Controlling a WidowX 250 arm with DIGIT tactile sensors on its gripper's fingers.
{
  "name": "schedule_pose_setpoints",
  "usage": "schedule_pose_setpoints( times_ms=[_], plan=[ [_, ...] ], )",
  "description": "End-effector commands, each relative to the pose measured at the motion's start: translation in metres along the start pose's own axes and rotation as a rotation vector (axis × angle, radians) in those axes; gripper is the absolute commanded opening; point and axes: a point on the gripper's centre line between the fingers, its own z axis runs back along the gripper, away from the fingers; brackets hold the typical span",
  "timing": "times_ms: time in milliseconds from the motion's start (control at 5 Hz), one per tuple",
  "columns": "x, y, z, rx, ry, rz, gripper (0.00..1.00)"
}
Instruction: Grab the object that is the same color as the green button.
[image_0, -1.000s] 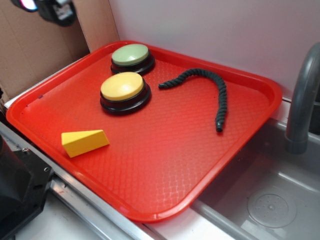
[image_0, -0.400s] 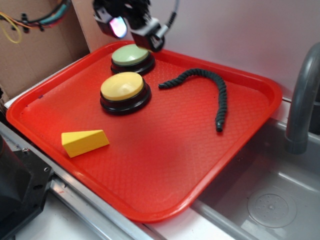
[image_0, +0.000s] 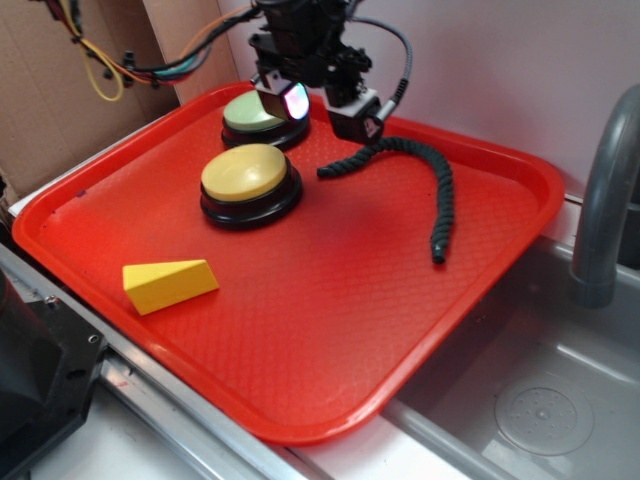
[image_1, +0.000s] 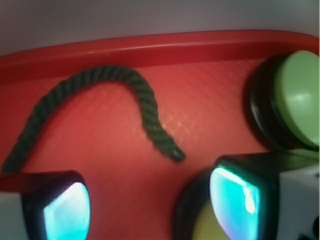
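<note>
A pale wall (image_0: 480, 70) fills twelve o'clock; brown cardboard (image_0: 60, 110) stands at ten; a grey sink (image_0: 530, 390) with its faucet (image_0: 605, 200) sits at four.

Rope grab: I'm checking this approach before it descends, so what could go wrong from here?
The open gripper hangs between the green button and the rope. Dropping straight down, one finger may hit the button. The rope's near end is thin and may slip out of the closing fingers.
</note>
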Motion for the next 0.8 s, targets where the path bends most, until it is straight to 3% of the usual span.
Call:
schedule_pose_setpoints(
  times_ms=[0, 200, 400, 600],
  plan=[
    [0.031, 0.0, -0.02, -0.01, -0.014, 0.013, 1.0],
    [0.032, 0.001, -0.028, 0.01, -0.01, 0.032, 1.0],
    [0.032, 0.002, -0.041, -0.013, -0.008, 0.031, 1.0],
    [0.031, 0.001, -0.043, -0.027, -0.014, 0.038, 0.8]
  ],
)
